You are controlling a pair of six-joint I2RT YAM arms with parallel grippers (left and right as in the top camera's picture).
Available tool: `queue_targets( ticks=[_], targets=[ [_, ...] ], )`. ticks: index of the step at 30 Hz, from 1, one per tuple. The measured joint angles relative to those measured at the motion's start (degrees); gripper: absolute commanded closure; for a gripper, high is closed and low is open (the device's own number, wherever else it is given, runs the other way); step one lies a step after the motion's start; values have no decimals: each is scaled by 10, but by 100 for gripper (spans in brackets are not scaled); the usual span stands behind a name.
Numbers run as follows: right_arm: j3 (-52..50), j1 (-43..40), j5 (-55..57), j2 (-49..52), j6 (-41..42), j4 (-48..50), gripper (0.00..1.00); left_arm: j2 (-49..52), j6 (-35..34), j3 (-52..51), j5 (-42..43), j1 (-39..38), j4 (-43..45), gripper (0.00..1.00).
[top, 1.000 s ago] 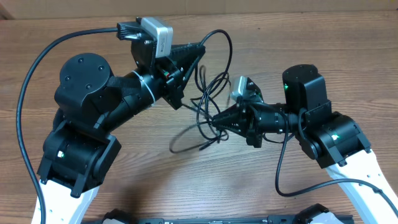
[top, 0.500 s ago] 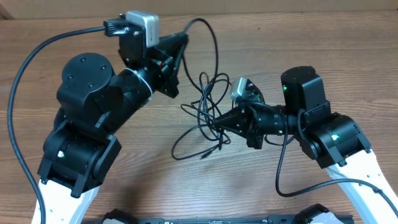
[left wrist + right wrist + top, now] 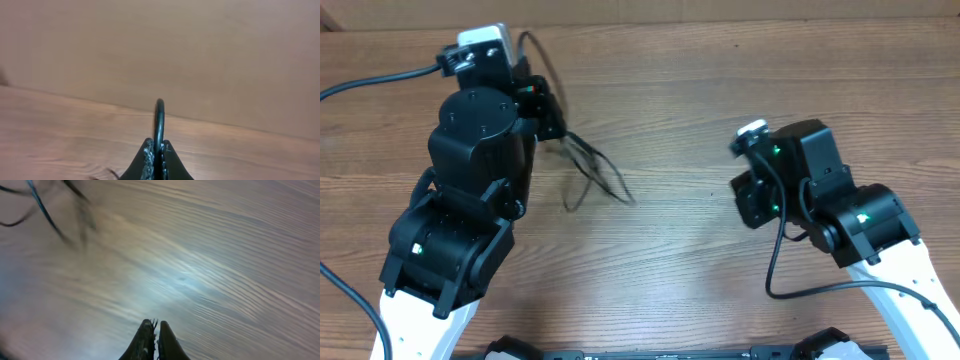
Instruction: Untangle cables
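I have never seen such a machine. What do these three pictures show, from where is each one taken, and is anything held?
This is a robot with a left arm and a right arm at a wooden table. The wide picture comes from a camera above. The other two come from a camera on each wrist, looking along its fingers. The left gripper is shut on a thin black cable. From above, the cables trail from it in blurred loops. The right gripper is shut with nothing between its fingers, facing the table. The thicker black cords belong to the arms themselves.
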Motion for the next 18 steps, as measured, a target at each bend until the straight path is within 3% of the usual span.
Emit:
queue_targets(
  ticks=[3, 5, 6, 7, 8, 10, 13, 18],
  targets=[
    [0, -23, 9, 0, 18, 10, 96, -1, 0, 0, -19, 0, -9, 96],
    [0, -35, -20, 0, 15, 26, 91, -2, 0, 0, -12, 0, -10, 96],
    [0, -36, -32, 0, 11, 30, 84, -3, 0, 0, -3, 0, -10, 96],
    [0, -36, -54, 0, 5, 36, 64, -3, 0, 0, 8, 0, -9, 96],
    [0, -36, -80, 0, -2, 42, 50, -4, 0, 0, 26, 0, -7, 96],
    [0, -36, -114, 0, -8, 50, 34, -4, 0, 0, 64, 0, 0, 96],
    [0, -36, -163, 0, -19, 64, 20, -4, -2, 0, 134, 0, 17, 96],
    [0, -36, -218, 0, -25, 74, 7, -4, -2, 0, 259, 0, 63, 96]
  ],
)
